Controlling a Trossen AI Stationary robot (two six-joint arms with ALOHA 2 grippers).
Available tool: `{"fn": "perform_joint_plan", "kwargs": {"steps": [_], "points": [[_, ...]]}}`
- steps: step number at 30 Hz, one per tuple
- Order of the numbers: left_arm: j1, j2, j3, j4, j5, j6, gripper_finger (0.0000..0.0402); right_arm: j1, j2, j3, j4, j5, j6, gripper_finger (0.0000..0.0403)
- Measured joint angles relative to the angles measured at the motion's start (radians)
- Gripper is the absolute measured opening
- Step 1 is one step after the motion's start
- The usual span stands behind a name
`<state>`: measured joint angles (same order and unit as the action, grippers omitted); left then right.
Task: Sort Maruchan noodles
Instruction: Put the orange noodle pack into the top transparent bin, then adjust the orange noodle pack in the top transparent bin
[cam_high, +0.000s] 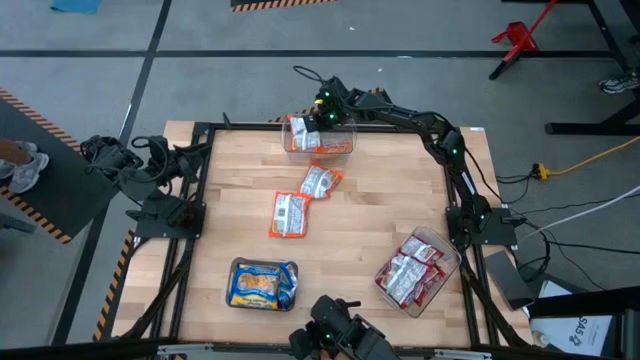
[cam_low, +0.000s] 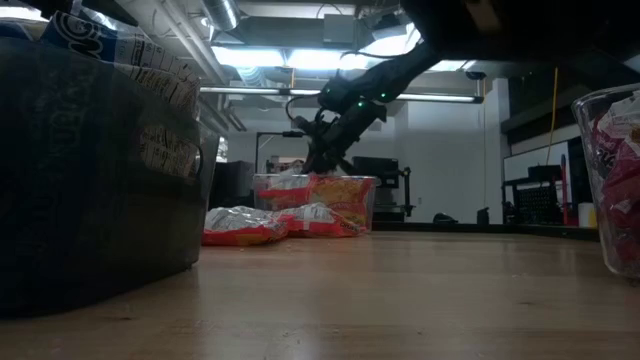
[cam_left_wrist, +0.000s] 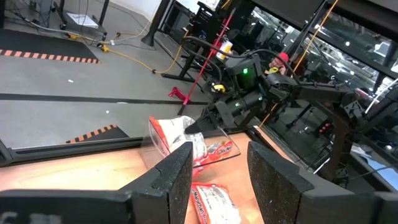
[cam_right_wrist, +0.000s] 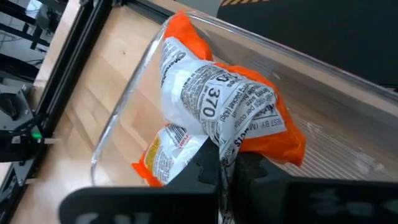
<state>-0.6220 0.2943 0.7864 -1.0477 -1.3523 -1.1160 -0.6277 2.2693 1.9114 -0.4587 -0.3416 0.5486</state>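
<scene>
My right gripper (cam_high: 320, 118) is at the table's far edge, over a clear tub (cam_high: 345, 128), and is shut on an orange-and-white noodle packet (cam_right_wrist: 217, 106). Another orange packet (cam_right_wrist: 163, 157) lies in that tub. Two orange packets (cam_high: 320, 182) (cam_high: 289, 215) lie flat on the middle of the table. Blue-and-yellow packets (cam_high: 262, 283) fill a container near the near edge. Red-and-white packets (cam_high: 410, 270) fill a clear tub at the near right. My left gripper (cam_left_wrist: 217, 177) is open and waits at the table's left edge. My right gripper pinches the orange packet by a crumpled edge (cam_right_wrist: 219, 144) between its two fingers. It comes from above, slanting down into the tub. The packet reaches from the fingers down into the tub, with its printed white back showing. Whether it rests on the tub floor cannot be told.
The black frame rails (cam_high: 195, 200) run along the table's left and right edges. The wood around the two loose packets is bare. In the low view the dark container wall (cam_low: 100, 180) blocks the left side.
</scene>
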Motion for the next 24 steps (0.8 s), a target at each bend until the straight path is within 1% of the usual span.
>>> {"fn": "perform_joint_plan", "kwargs": {"steps": [5, 7, 9, 14, 17, 19, 21, 23, 24], "points": [[0.000, 0.000, 0.000, 0.000, -0.010, 0.000, 0.0147, 0.000, 0.003, 0.000, 0.001, 0.009, -0.034, 0.0002], [0.000, 0.000, 0.000, 0.000, -0.011, -0.001, 0.0147, -0.001, 0.003, 0.000, 0.002, 0.006, -0.044, 0.0016], [0.000, 0.000, 0.000, 0.000, -0.011, -0.001, 0.0147, -0.001, 0.003, 0.000, 0.005, -0.002, -0.051, 0.0043], [0.000, 0.000, 0.000, 0.000, -0.011, -0.001, 0.0147, 0.000, 0.003, 0.000, 0.006, 0.016, -0.052, 0.0131], [0.000, 0.000, 0.000, 0.000, -0.011, -0.002, 0.0147, -0.004, 0.002, 0.000, 0.006, 0.008, -0.061, 0.0172], [0.000, 0.000, 0.000, 0.000, -0.011, -0.002, 0.0147, -0.014, -0.009, 0.000, 0.000, -0.037, -0.132, 0.0188], [0.000, 0.000, 0.000, 0.000, -0.011, -0.001, 0.0147, -0.023, -0.029, 0.026, -0.051, -0.097, -0.250, 0.0195], [0.000, 0.000, 0.000, 0.000, -0.011, -0.001, 0.0147, -0.024, -0.054, 0.079, -0.156, -0.149, -0.407, 0.0196], [0.000, 0.000, 0.000, 0.000, -0.011, -0.001, 0.0147, -0.023, -0.066, 0.110, -0.235, -0.148, -0.498, 0.0196]]}}
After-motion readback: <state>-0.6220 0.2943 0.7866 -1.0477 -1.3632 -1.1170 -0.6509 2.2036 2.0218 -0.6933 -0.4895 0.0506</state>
